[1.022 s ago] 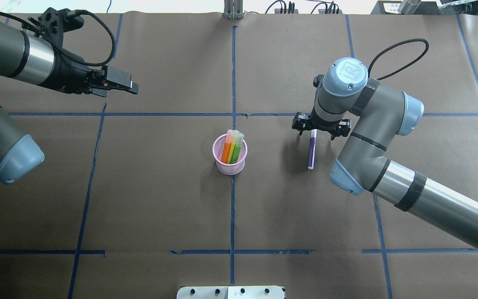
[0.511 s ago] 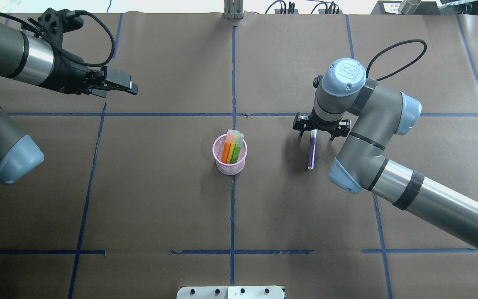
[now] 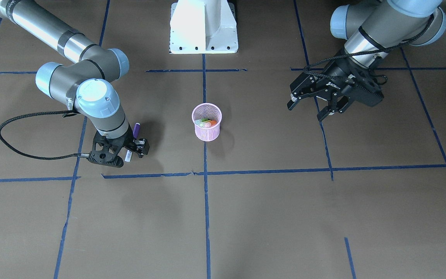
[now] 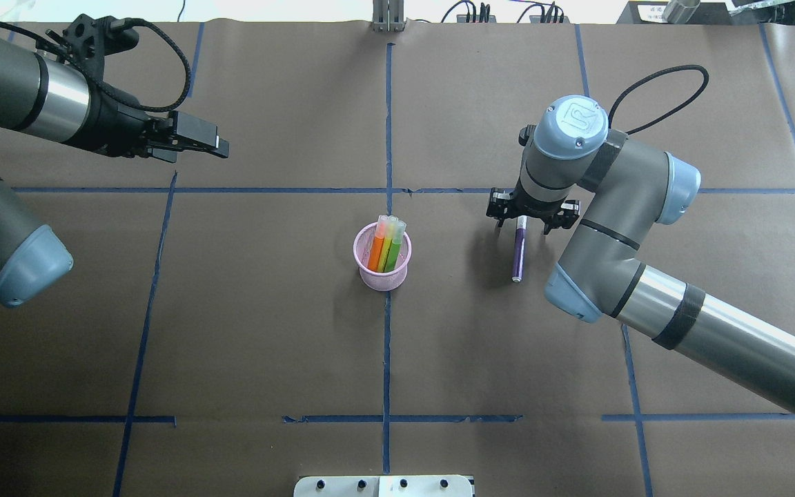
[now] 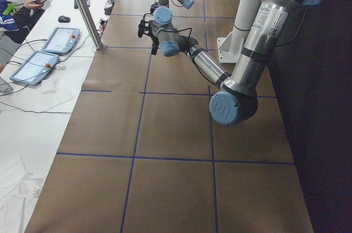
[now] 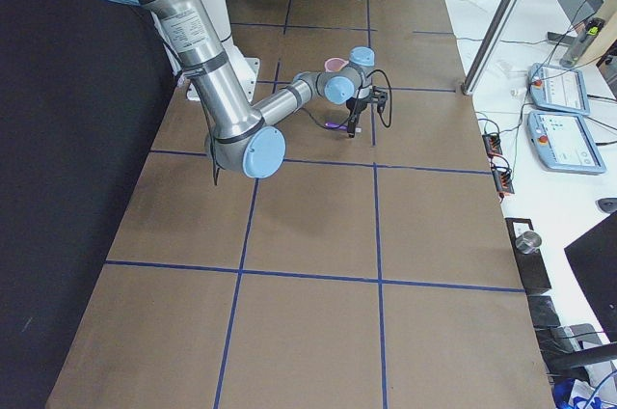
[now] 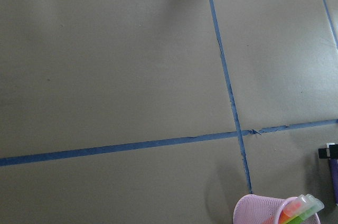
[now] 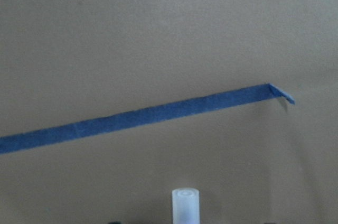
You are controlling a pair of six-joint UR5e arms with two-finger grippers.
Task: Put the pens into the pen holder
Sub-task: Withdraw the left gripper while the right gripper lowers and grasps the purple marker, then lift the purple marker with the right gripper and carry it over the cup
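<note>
The right gripper [image 4: 531, 215] hangs low with its jaws spread wide and holds nothing. The purple pen [image 4: 519, 252] lies flat with its pale cap end between the jaws, its body running back toward the robot. The pen holder [image 4: 384, 279], with three pens [image 4: 385, 243] standing in it, sits well off to this gripper's left. The left gripper [image 4: 212, 143] is open and empty, far beyond the holder. A pinch this near the cap may let the long body droop or swing, and a tilted pen could catch the rim or tip the cup. Since a second ago the wrist has sunk slightly; the pen has not moved
</note>
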